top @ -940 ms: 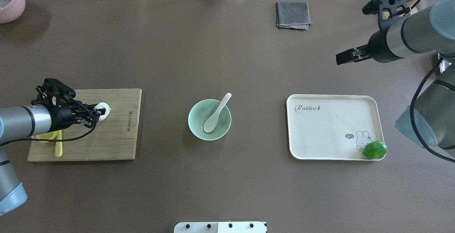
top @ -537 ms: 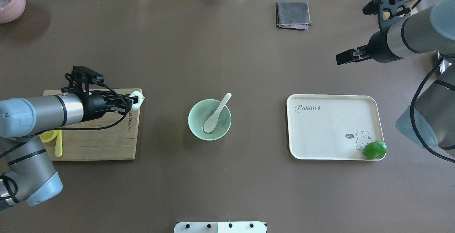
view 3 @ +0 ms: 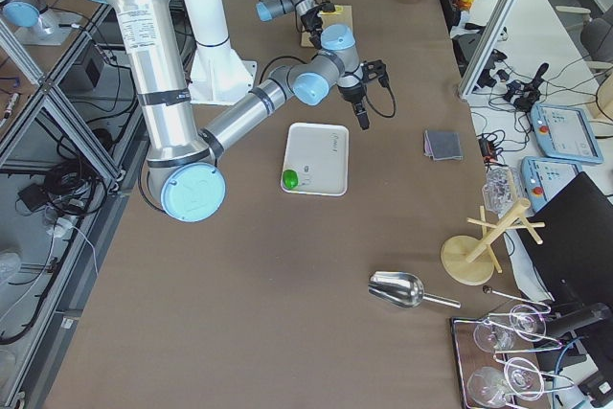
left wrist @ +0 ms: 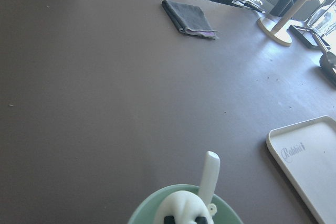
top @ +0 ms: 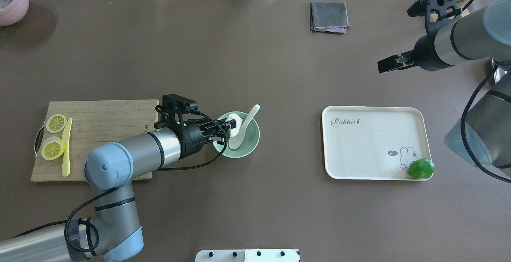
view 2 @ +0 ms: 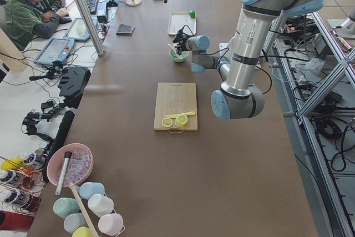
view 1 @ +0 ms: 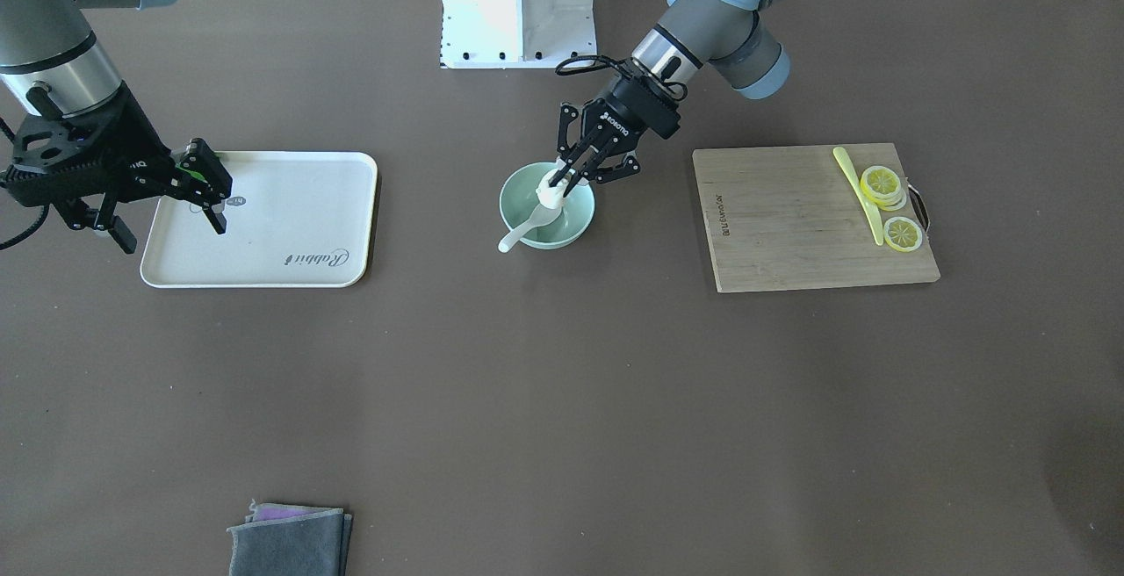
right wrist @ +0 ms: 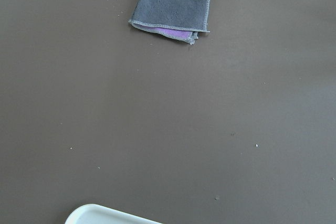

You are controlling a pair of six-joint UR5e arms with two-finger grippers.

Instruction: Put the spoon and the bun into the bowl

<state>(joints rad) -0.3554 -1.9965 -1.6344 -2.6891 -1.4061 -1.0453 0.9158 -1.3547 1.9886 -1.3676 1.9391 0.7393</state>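
Note:
The pale mint-green bowl [top: 243, 152] stands mid-table and also shows in the front view [view 1: 575, 229]. The white spoon [top: 248, 120] lies in it with its handle over the far rim [view 1: 514, 238]. My left gripper [top: 230, 126] is shut on the white bun [top: 236, 121] and holds it over the bowl's left part, beside the spoon [view 1: 551, 195]. I cannot tell whether the bun touches the bowl. The left wrist view shows the bun [left wrist: 181, 205], the spoon handle [left wrist: 210, 174] and the bowl rim [left wrist: 144, 211]. My right gripper [top: 385, 65] is open and empty, high over the far right.
A wooden cutting board [top: 107, 134] at the left holds lemon slices [top: 54, 148] and a yellow-green knife [top: 66, 146]. A cream tray [top: 371, 142] at the right holds a green lime [top: 421, 168]. A folded grey cloth [top: 329, 16] lies at the far side.
My left arm has carried the bun rightward from the cutting board to over the bowl. The right arm, the spoon and the bowl have not moved.

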